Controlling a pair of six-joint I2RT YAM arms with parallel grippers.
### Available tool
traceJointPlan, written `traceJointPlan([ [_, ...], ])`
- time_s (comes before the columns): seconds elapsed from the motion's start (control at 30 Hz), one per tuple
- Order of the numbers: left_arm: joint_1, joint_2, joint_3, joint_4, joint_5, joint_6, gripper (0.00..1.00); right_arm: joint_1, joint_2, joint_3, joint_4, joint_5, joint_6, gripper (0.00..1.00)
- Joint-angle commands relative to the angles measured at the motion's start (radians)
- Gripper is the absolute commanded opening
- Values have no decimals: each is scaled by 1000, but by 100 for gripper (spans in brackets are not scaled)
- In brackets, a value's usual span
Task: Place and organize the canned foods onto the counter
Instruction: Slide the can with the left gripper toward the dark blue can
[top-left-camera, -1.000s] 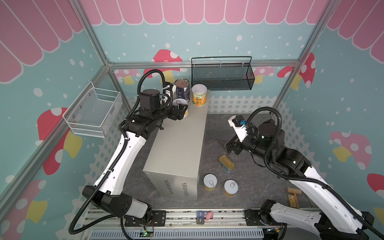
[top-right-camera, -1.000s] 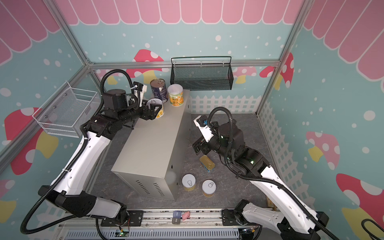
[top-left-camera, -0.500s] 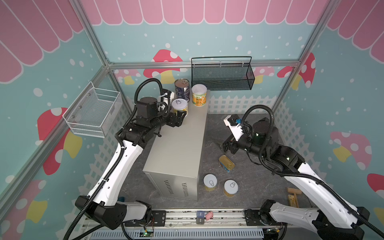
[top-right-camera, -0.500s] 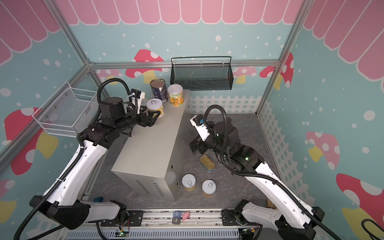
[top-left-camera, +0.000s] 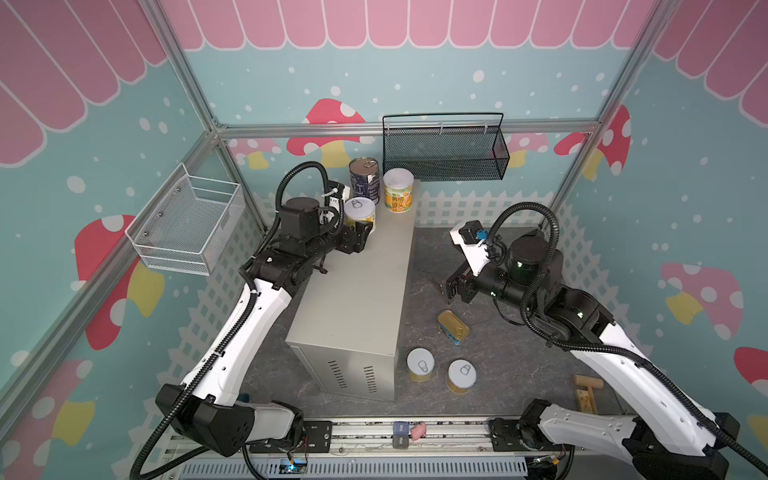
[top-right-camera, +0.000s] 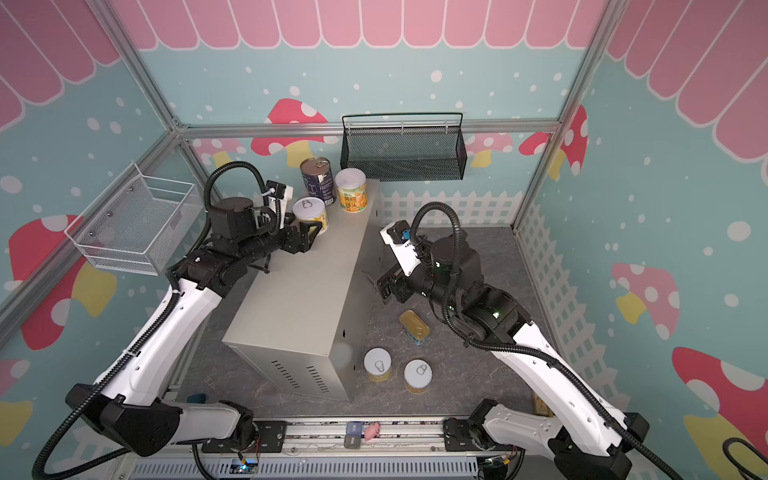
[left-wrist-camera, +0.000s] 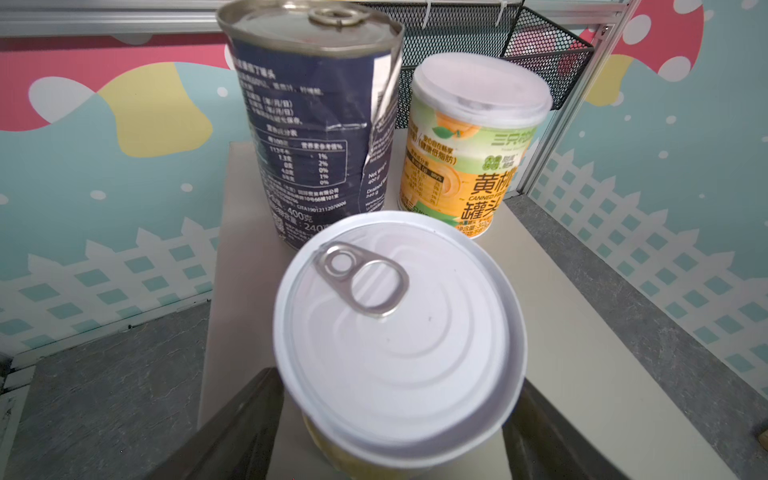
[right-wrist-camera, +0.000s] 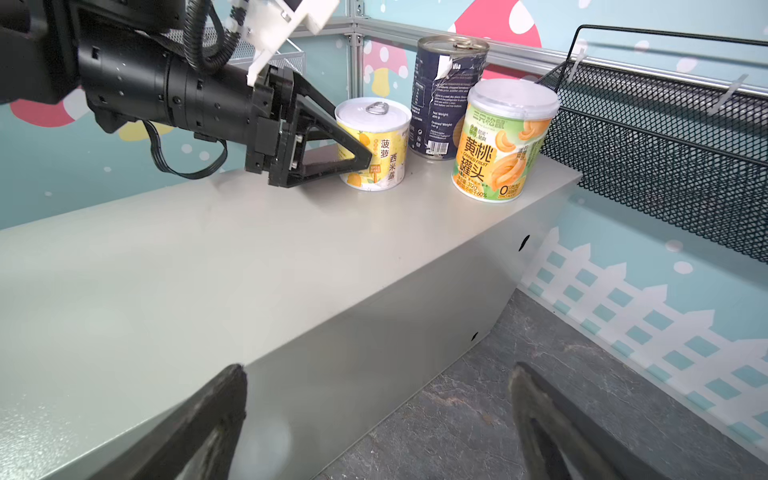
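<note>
**Six canned foods, one counter, two grippers.** Three cans stand upright at the far end of the counter (top-left-camera: 361, 299), a long beige-grey metal box with two groups of vent slots on its near end face. The left gripper (top-left-camera: 363, 227) reaches over the counter top with its jaws partly apart and astride one short pineapple can (left-wrist-camera: 399, 332), which rests on the counter with its pull-tab lid up. Its two fingers (left-wrist-camera: 245, 424) lie close along opposite sides of the can, but whether they press on it cannot be told. Just beyond this gripper's fingertips, behind the pineapple can, stand one taller navy can (left-wrist-camera: 311, 137) with a torn label and one white-lidded yellow peach can (left-wrist-camera: 469, 166), side by side and close together. The right gripper (right-wrist-camera: 377, 370) hangs beside the counter's long side, above the dark floor (top-left-camera: 519, 365), its jaws spread wide with nothing between them. The other three cans are on the floor on this gripper's side of the counter. One flat gold-topped rectangular tin (top-left-camera: 454, 326) lies near the gripper, off to one side of it. Two short pull-tab cans (top-left-camera: 420, 364) (top-left-camera: 462, 374) stand farther off on that same side, upright and side by side, by the counter's vented end. One black mesh basket (top-left-camera: 444, 153) hangs high beyond both grippers. One white wire basket (top-left-camera: 187, 224) hangs well out from the left gripper, away from the counter.
</note>
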Motion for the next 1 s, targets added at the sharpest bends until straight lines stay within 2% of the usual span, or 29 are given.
traceJointPlan([
  [0.0, 9, 11, -10, 43, -10, 9, 80, 6, 12, 30, 11, -11, 10, 99],
  [0.53, 40, 60, -24, 114, 44, 1, 75, 6, 28, 22, 18, 2, 11, 99],
  [0.97, 41, 94, -13, 125, 40, -1, 73, 6, 17, 4, 24, 8, 11, 99],
])
